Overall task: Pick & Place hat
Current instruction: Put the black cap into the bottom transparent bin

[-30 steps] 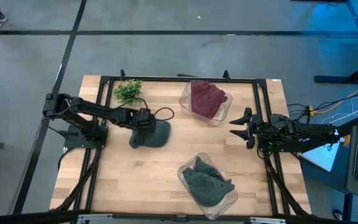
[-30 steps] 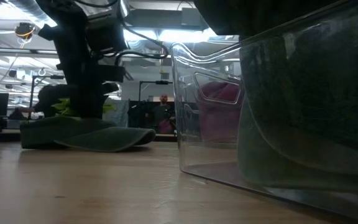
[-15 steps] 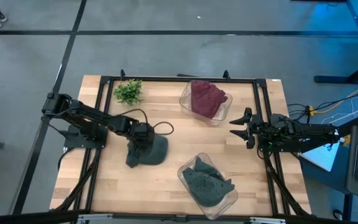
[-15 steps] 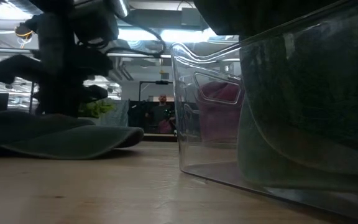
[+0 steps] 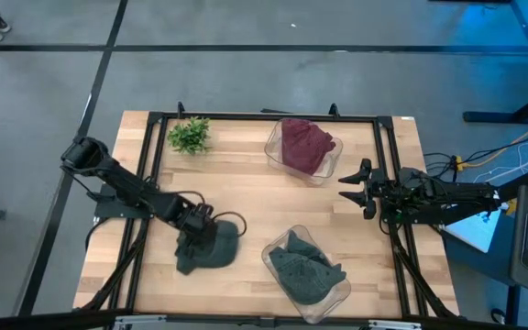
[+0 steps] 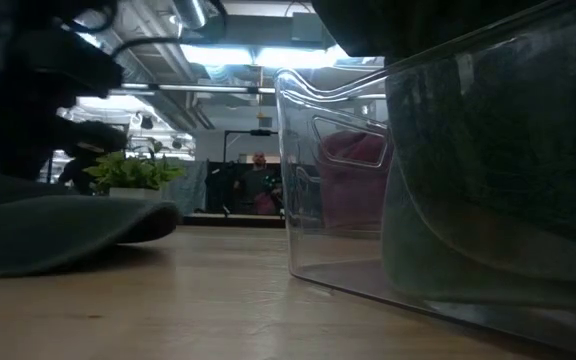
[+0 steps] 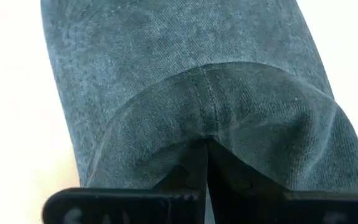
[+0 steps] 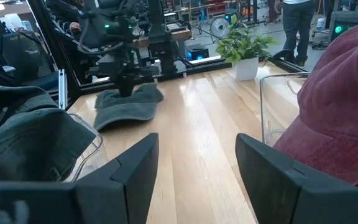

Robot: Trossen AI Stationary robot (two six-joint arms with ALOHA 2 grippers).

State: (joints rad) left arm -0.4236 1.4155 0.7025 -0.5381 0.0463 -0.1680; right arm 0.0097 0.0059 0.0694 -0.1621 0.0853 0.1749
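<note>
Left gripper (image 5: 195,223) fingers pinch grey hat (image 5: 207,248) on bench (image 5: 246,202); binning left; right gripper (image 5: 354,190) fingers wide, idle

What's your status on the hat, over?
Left gripper shut on the grey hat, low over the table. Right gripper open, parked at right edge. Bin of grey hats sits beside it, nothing between.

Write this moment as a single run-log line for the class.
left gripper: shut on grey hat, on table | right gripper: open, waiting at right edge | grey-hat bin: beside hat
</note>
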